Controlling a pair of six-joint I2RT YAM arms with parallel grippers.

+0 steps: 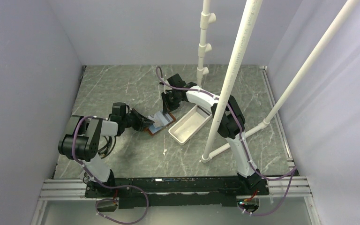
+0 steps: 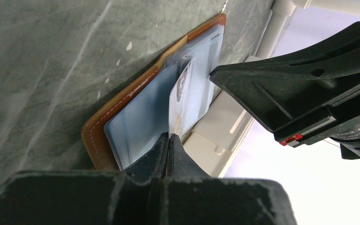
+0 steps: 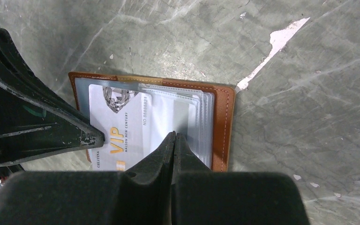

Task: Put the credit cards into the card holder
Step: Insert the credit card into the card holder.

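The card holder point(image 1: 155, 127), brown leather with clear sleeves, lies open on the marble table next to the tray. A white credit card point(image 3: 122, 126) with gold VIP lettering rests on its left half, the top edge under a sleeve. My left gripper point(image 2: 169, 137) is shut, pinching that card's point(image 2: 183, 93) long edge; in the right wrist view its tips point(image 3: 98, 138) sit on the card's left edge. My right gripper point(image 3: 175, 135) is shut with nothing between the fingers, tips down on the sleeve stack beside the leather edge point(image 3: 222, 122). No other cards show.
A long white tray point(image 1: 190, 124) lies right beside the holder, to its right. White pipe posts point(image 1: 229, 79) rise from the table behind and right of the right arm. Plain walls close in the left, back and right sides.
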